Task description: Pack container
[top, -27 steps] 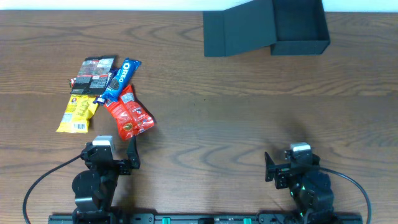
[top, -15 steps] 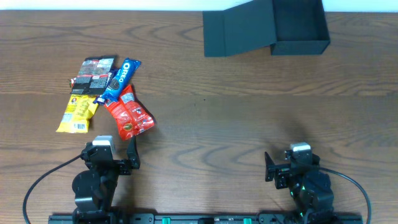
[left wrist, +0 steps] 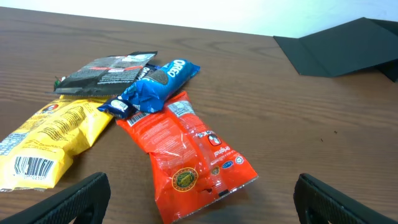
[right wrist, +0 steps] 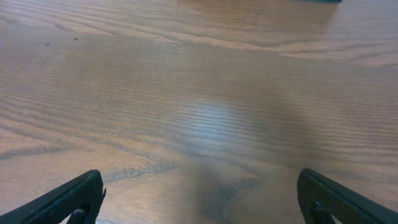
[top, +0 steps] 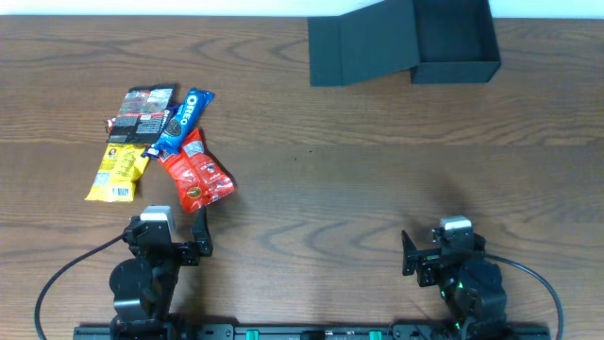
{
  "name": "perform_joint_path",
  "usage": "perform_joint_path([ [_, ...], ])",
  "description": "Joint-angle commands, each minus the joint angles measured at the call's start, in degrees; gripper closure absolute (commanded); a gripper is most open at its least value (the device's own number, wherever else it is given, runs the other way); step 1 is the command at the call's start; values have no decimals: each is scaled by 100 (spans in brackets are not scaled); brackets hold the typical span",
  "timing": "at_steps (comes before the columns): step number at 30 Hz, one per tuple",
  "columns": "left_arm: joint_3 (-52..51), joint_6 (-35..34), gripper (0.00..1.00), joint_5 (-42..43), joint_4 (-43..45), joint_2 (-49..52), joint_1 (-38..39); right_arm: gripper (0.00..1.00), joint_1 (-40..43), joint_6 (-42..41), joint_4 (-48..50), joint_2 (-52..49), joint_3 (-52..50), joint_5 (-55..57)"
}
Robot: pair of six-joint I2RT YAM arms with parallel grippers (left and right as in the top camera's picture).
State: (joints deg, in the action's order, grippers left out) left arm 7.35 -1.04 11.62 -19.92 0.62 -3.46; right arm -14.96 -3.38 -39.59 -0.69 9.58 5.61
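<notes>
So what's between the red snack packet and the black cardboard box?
Just bare wooden table between red packet and black box, shown in the overhead view.

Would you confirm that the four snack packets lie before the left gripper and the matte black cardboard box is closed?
No: the matte black cardboard box is open, flap lid folded out, per the overhead view. The four snack packets do lie before the left gripper.
</notes>
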Motion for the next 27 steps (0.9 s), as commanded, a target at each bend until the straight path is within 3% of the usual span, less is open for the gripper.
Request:
perform_joint_path([
  [1, -129, 107, 5, 22, -17, -31, 26, 1, 31, 46, 2, 37, -42, -4],
  [16, -129, 107, 5, 22, -17, -31, 26, 1, 31, 44, 15, 37, -42, -9],
  [20, -129, 107, 5, 22, -17, -31, 26, 1, 31, 28, 42, 37, -42, -472],
  [22, -129, 107, 5, 22, -15, -31, 26, 1, 31, -411, 111, 37, -42, -778],
  [27, -129, 107, 5, 22, -17, -31, 26, 1, 31, -3314, 76, 37, -26, -1869],
])
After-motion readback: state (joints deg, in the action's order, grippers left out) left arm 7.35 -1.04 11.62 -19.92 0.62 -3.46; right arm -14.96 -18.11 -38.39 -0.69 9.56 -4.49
